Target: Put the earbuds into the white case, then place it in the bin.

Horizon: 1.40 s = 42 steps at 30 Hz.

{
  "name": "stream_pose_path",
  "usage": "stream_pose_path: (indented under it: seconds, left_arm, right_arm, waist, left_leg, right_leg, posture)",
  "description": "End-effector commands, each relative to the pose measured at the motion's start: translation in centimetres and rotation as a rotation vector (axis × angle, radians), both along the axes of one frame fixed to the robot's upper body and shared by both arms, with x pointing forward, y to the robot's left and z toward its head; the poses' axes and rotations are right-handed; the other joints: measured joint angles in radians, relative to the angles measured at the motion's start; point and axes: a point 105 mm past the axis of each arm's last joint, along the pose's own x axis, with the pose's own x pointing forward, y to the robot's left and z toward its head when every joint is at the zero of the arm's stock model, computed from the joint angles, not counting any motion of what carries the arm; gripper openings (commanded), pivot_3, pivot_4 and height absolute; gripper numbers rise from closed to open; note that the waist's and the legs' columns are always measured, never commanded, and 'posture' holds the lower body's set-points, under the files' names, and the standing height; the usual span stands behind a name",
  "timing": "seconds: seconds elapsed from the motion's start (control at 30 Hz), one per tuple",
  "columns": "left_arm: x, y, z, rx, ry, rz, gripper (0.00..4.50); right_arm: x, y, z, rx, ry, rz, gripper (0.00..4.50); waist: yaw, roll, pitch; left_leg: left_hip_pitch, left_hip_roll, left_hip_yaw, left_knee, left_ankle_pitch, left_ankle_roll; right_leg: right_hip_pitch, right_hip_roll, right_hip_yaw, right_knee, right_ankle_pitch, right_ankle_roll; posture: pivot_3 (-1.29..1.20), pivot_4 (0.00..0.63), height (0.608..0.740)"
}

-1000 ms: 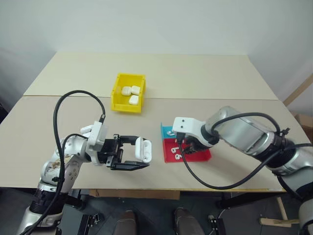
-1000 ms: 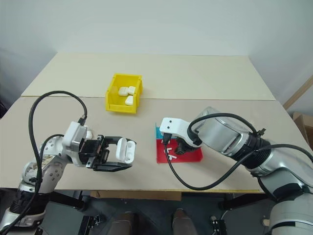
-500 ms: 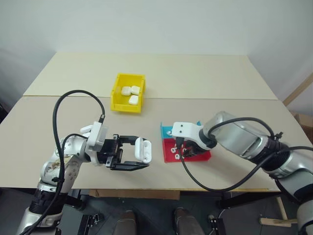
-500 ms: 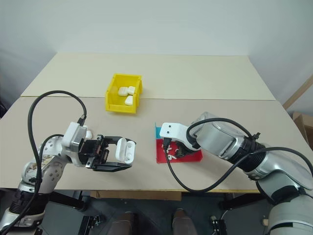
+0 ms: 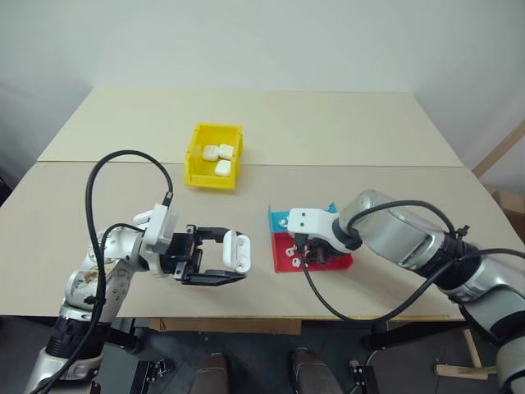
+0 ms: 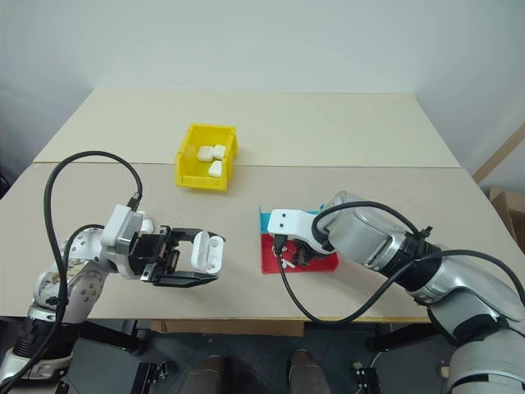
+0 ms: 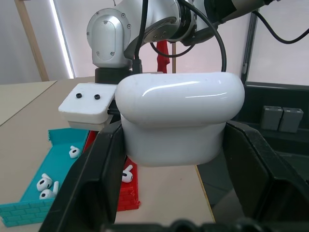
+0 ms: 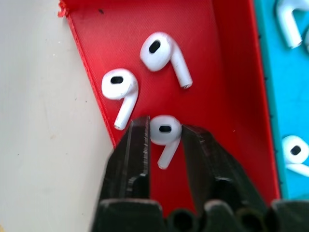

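Note:
My left gripper [image 5: 232, 257] is shut on the white case [image 5: 238, 250] and holds it level above the table's front, with the case's lid flipped open; the case [image 7: 178, 116] sits between the black fingers. My right gripper [image 8: 165, 126] points down into the red tray [image 8: 217, 58], its two fingers pressed on either side of one earbud [image 8: 165, 131]. Two more earbuds [image 8: 120, 87] lie loose beside it in the red tray. The yellow bin [image 5: 211, 180] stands further back on the table with white cases [image 5: 219, 153] inside.
A blue tray [image 5: 279, 220] with more earbuds [image 8: 293, 149] adjoins the red tray [image 5: 328, 264] on its far side. Black cables loop from both wrists. The table's front edge runs just below both grippers.
The right gripper's fingers have closed in on an earbud in the red tray. The left gripper has kept still with the case.

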Motion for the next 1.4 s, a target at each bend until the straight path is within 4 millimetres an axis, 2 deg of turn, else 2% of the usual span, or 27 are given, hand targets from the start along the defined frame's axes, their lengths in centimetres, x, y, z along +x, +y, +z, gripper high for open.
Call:
stream_pose_path:
  seconds: [0.03,0.13,0.2,0.4,0.5,0.6,0.73,0.83,1.17,1.4]
  left_arm:
    - [0.0,0.2,0.6,-0.008,-0.042,0.001,2.76]
    - [0.1,0.1,0.8,-0.01,-0.039,-0.011,2.76]
    - [0.3,-0.1,1.1,-0.02,-0.039,-0.021,2.76]
    - [0.7,-0.8,2.4,-0.058,-0.032,-0.066,2.76]
    - [0.9,-1.3,3.3,-0.084,-0.028,-0.08,2.76]
    - [1.1,-1.6,3.9,-0.092,-0.023,-0.083,2.76]
    - [1.7,-2.0,5.2,-0.113,-0.015,-0.077,2.76]
    - [2.0,-2.0,5.4,-0.119,-0.014,-0.074,2.76]
    - [2.2,-1.7,5.3,-0.126,-0.005,-0.062,2.76]
    - [2.1,-1.4,5.4,-0.128,0.005,-0.07,2.76]
  right_arm:
    - [0.3,-0.2,1.0,0.04,-0.016,-0.031,0.63]
    - [0.7,-0.5,3.0,0.114,-0.037,-0.082,0.63]
    - [0.8,-0.5,5.3,0.215,-0.052,-0.13,0.63]
    - [-0.9,-0.1,13.7,0.736,-0.044,-0.158,0.63]
    - [-1.7,0.2,16.5,1.044,-0.167,-0.085,0.63]
    - [-3.0,1.0,16.7,1.16,-0.228,-0.003,0.63]
    - [-6.1,4.0,16.1,1.317,-0.156,0.179,0.63]
    - [-6.9,5.1,15.9,1.354,-0.151,0.223,0.63]
    - [-7.5,6.3,15.1,1.352,-0.144,0.265,0.63]
    - [-6.6,6.1,14.3,1.331,-0.171,0.234,0.63]
  waist:
    - [0.0,0.0,0.0]
    - [0.0,0.0,0.0]
    - [0.001,0.0,0.0]
    - [0.003,0.0,0.0]
    - [0.002,0.0,0.0]
    - [0.001,0.0,0.0]
    - [-0.002,0.0,0.0]
    - [-0.004,0.0,-0.001]
    - [-0.003,0.0,-0.001]
    - [-0.003,0.0,-0.001]
  left_leg:
    - [0.0,0.0,0.0,0.0,0.0,0.0]
    - [0.0,0.0,0.0,0.0,0.0,0.0]
    - [-0.001,0.0,0.0,0.0,0.0,0.0]
    - [-0.001,0.0,-0.001,0.0,0.0,0.0]
    - [-0.001,0.0,-0.001,-0.001,0.0,0.0]
    - [-0.001,0.0,-0.002,-0.001,0.0,0.0]
    - [-0.001,0.0,-0.002,-0.001,0.0,0.0]
    - [-0.001,0.0,-0.002,-0.001,0.0,0.0]
    - [-0.001,0.0,-0.002,-0.001,0.0,0.0]
    - [0.0,0.0,-0.002,-0.001,0.0,0.0]
  right_leg:
    - [0.0,0.0,0.0,0.0,0.0,0.0]
    - [0.0,0.0,0.0,0.0,0.0,0.0]
    - [-0.001,0.0,0.0,0.0,0.0,0.0]
    - [0.0,0.0,-0.001,-0.001,0.0,0.0]
    - [0.0,0.0,-0.001,0.0,0.0,0.0]
    - [0.001,0.0,-0.002,0.0,0.0,0.0]
    - [0.0,0.0,-0.001,0.001,0.0,0.0]
    - [0.001,0.0,-0.001,0.001,0.0,0.0]
    - [0.001,0.0,-0.002,0.0,0.0,0.0]
    - [0.001,0.001,-0.002,0.0,0.0,0.0]
  posture:
    - [0.0,0.15,0.74]
    - [0.0,0.15,0.74]
    - [0.0,0.15,0.74]
    - [0.0,0.15,0.74]
    - [0.0,0.15,0.74]
    - [0.0,0.15,0.74]
    - [0.0,0.15,0.74]
    - [0.0,0.15,0.74]
    - [0.0,0.15,0.74]
    - [0.0,0.15,0.74]
